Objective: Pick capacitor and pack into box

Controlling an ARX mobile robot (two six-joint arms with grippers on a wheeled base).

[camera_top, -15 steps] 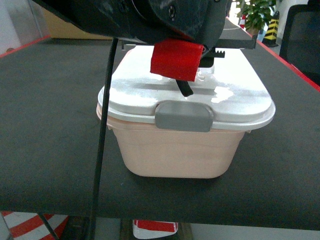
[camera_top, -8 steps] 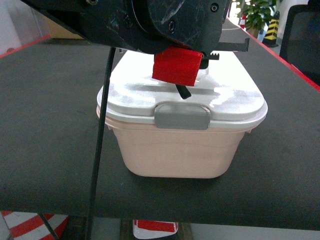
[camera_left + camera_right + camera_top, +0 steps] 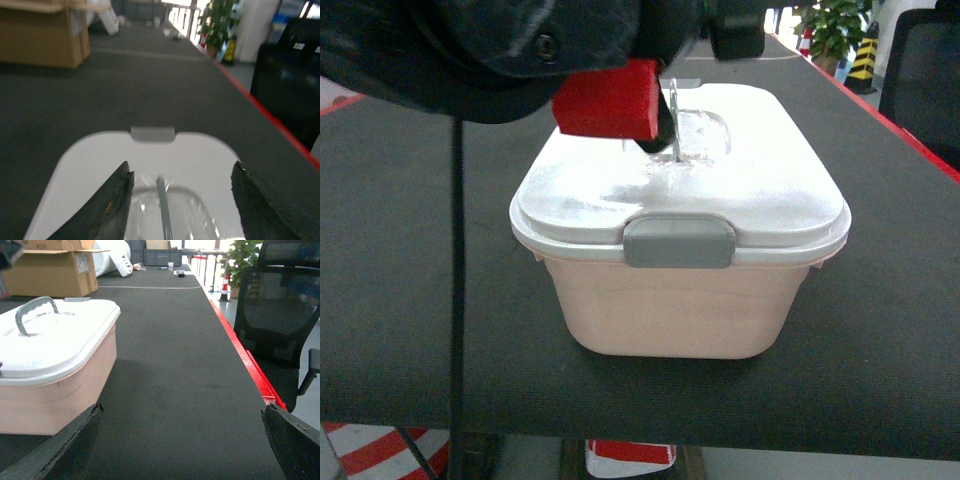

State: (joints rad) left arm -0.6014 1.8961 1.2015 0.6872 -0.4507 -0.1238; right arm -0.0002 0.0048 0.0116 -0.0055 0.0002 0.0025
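The box (image 3: 680, 300), a pale pink tub, stands on the black mat with its white lid (image 3: 760, 190) on and the near grey latch (image 3: 678, 243) down. My left arm with its red tape (image 3: 610, 98) hangs over the lid. In the left wrist view my left gripper (image 3: 182, 177) is open just above the lid (image 3: 200, 155), its fingers on either side of the thin grey handle (image 3: 162, 200), not touching it. My right gripper (image 3: 182, 412) is open and empty over the bare mat, to the right of the box (image 3: 55, 385). The capacitor is out of view.
A brown cardboard carton (image 3: 55, 272) stands at the far left of the table. The red table edge (image 3: 250, 370) runs along the right, with a black office chair (image 3: 280, 315) beyond it. A black cable (image 3: 457, 300) hangs down left of the box.
The lid, which overhung to the right, now sits square on the tub. My left arm has swung left and risen over the handle. The toothed black finger at top right has left the head view.
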